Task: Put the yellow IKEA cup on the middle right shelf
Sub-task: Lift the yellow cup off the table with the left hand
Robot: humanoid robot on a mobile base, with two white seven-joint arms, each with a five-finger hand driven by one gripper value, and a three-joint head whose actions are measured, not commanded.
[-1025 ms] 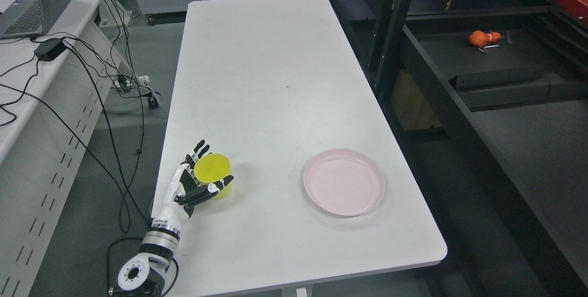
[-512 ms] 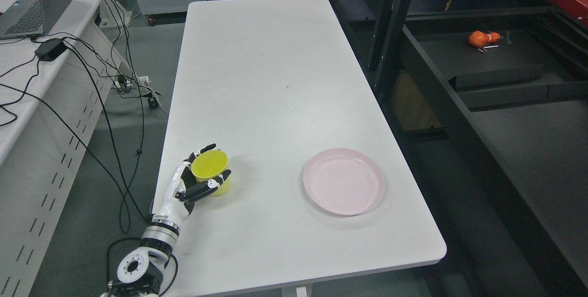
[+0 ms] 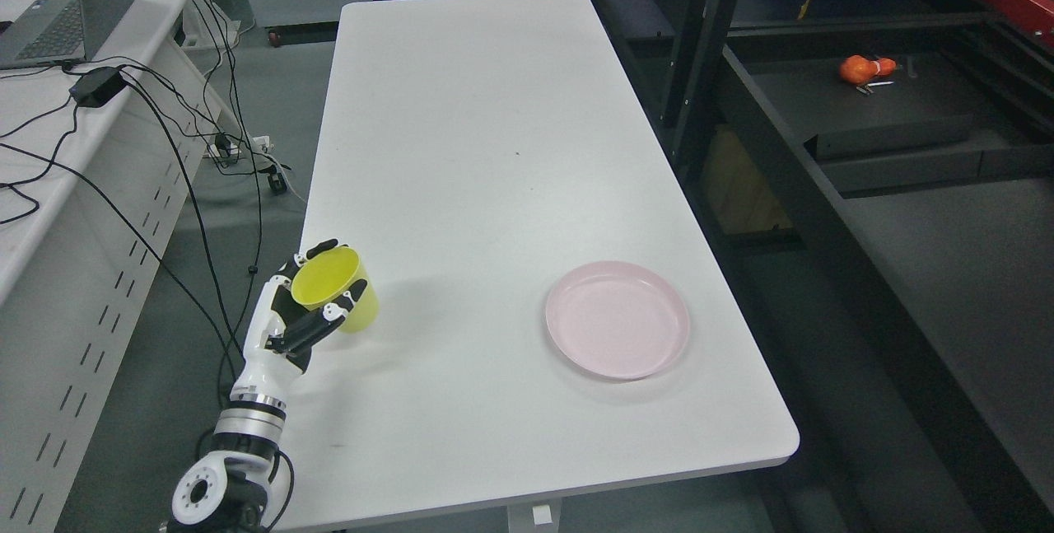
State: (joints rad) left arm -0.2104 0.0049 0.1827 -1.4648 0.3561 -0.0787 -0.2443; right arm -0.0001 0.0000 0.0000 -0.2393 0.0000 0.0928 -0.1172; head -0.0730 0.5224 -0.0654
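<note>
- The yellow cup (image 3: pixel 335 289) is clasped in the left hand (image 3: pixel 290 319) at the lower left of the frame, with the thumb laid across its near wall and the other fingers wrapped round the far side.
- Against the picture of a second ago, the cup is seen higher and further left, and it is tilted so that its mouth faces up and to the left; a soft shadow is cast on the white table (image 3: pixel 486 146) just to its right, so it is judged to be lifted clear of the surface.
- Half a second ago the cup was still sitting by the table's left edge with the fingers closing round it; the grasp is now judged complete and the carry begun.
- The pink plate (image 3: pixel 617 320) is left where it was, well apart at the lower right of the table.
- The dark shelving (image 3: pixel 856 105) stands along the right side of the frame, well apart from the cup; a small orange object (image 3: pixel 865 68) is seen on one shelf at the upper right.
- The whole table must still be crossed before the placement can be made.
- The right hand is not seen.
</note>
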